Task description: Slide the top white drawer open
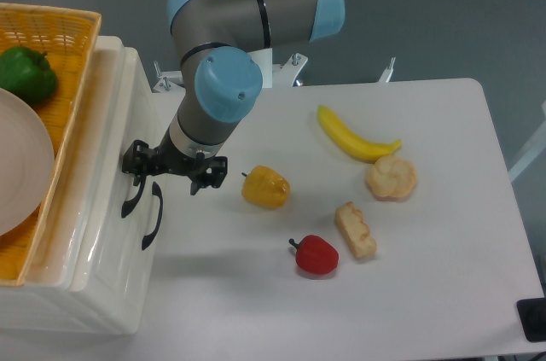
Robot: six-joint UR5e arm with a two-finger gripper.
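From the fixed camera, the claw [136, 166] sits low against the cabinet front, right at the black curved handle [130, 200] of the top white drawer [109, 122], apparently to hook it. It gapes wide. The drawer is glossy cream plastic; a waxy yellow pepper [265, 187] lies on the surface to the right of the claw.

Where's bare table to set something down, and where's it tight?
Free: the far right of the table past the banana, and the front strip below the red pepper. Crowded: the centre cluster of yellow pepper, pastry and bread slice, and by the gripper at the top white drawer.
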